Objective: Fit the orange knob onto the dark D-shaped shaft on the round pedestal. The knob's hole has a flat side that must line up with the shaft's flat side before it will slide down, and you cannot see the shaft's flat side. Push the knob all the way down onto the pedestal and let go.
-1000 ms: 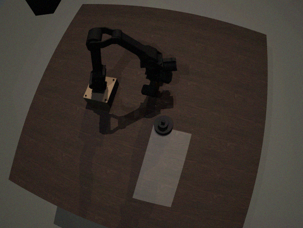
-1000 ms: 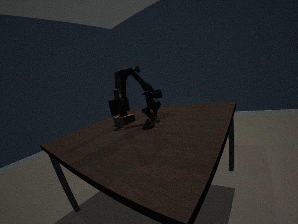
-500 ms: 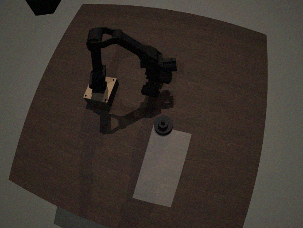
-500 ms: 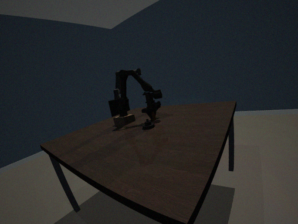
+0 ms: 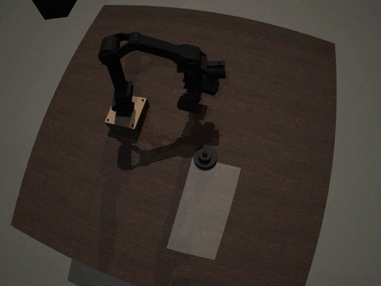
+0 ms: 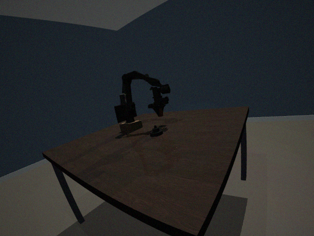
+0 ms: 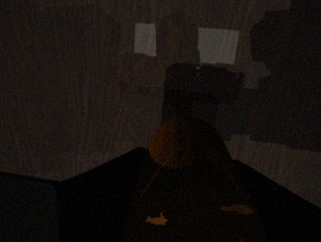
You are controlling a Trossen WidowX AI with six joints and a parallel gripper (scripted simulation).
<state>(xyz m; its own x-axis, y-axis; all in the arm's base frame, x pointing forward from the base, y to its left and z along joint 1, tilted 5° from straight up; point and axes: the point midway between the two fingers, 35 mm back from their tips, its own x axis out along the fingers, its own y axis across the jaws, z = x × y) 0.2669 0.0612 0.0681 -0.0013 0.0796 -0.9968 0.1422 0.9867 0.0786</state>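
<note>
My gripper [image 6: 159,114] [image 7: 186,162] is shut on the orange knob [image 6: 160,111] [image 7: 175,144] and holds it above the table. In the wrist view the knob is dim, between the two dark fingers. In the top view the gripper's body hides the knob. The dark round pedestal [image 5: 198,164] [image 6: 156,133] stands on the table with its short shaft [image 5: 204,154] [image 6: 155,126] pointing up. The gripper is apart from the pedestal, on the far side of it in the top and exterior views. The shaft's flat side cannot be made out.
The arm's base block [image 5: 140,107] [image 6: 134,125] stands left of the pedestal. A pale bright rectangle [image 5: 203,208] lies on the brown table [image 5: 270,153] [image 6: 177,157] beside the pedestal in the top view. The arm's shadow falls between base and pedestal.
</note>
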